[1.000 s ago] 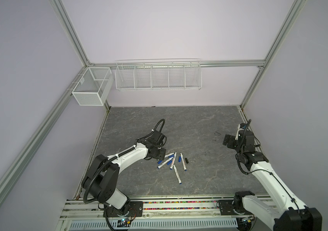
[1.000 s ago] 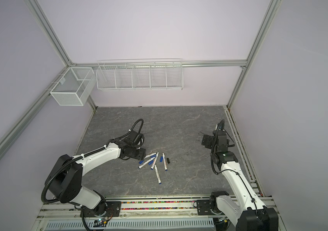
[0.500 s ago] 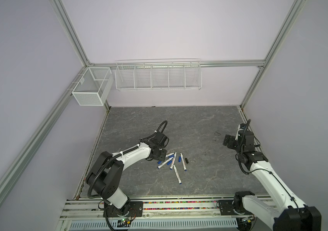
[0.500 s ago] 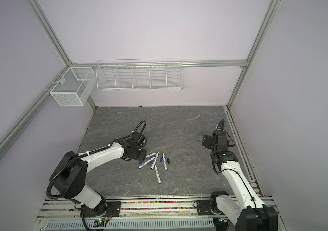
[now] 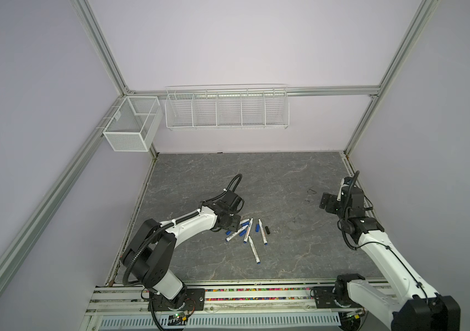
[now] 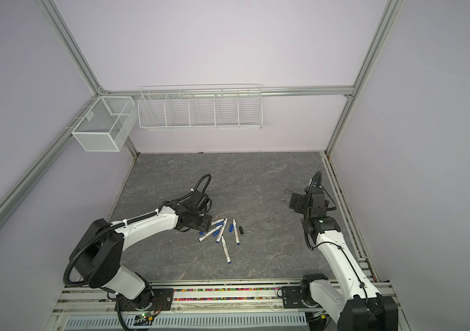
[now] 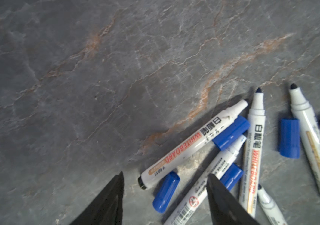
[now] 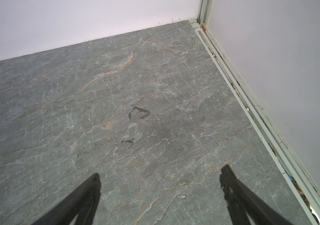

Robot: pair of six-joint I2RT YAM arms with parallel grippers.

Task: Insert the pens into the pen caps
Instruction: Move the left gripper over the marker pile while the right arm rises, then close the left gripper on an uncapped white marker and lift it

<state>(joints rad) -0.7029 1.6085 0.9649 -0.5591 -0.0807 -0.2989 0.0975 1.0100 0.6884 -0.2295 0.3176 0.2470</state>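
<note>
Grey marbled slab (image 5: pixel 285 177): pens (image 5: pixel 254 250) and caps (image 7: pixel 290 138) clustered loose near its middle. Left gripper (image 7: pixel 165 173), nearer: fingers (image 7: pixel 108 202) parted, empty; I see one blue cap (image 7: pixel 166 192) between them, lying roughly along the fingers. Right gripper (image 8: pixel 160 177): spread wide, empty, well apart over bare slab.

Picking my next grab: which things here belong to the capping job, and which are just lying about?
Job:
pens
blue caps
black cap

Lying about:
mesh box
wire rack
ink scribble
</note>
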